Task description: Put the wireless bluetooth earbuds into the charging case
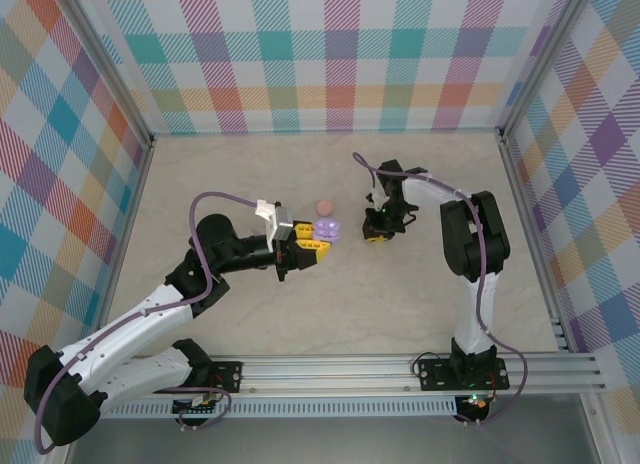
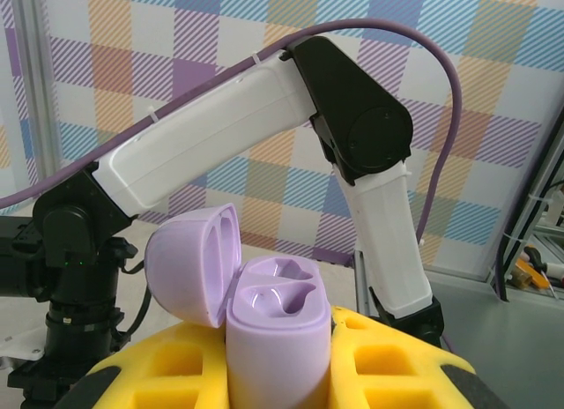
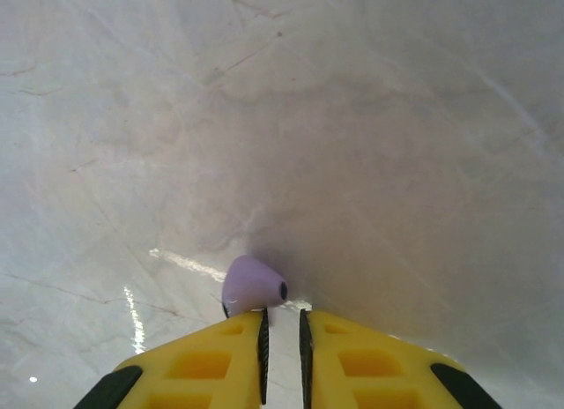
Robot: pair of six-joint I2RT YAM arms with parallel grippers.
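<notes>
My left gripper (image 2: 280, 343) is shut on a purple charging case (image 2: 275, 290), held upright between the yellow fingers. Its lid (image 2: 189, 263) hangs open to the left, and both sockets are bare. From above, this case (image 1: 327, 229) sits at the left gripper's tip (image 1: 314, 246), mid-table. My right gripper (image 3: 282, 314) points down at the tabletop with its jaws a narrow slit apart and only table between them. A small purple earbud (image 3: 253, 284) lies on the table against the tip of its left finger (image 3: 238, 338). The top view puts the right gripper (image 1: 377, 234) just right of the case.
A pale pink round case (image 1: 323, 206) lies on the table just behind the purple one. The right arm (image 2: 264, 109) crosses in front of the left wrist camera. Plaid walls (image 1: 330, 54) close in the beige table (image 1: 240, 174) on three sides.
</notes>
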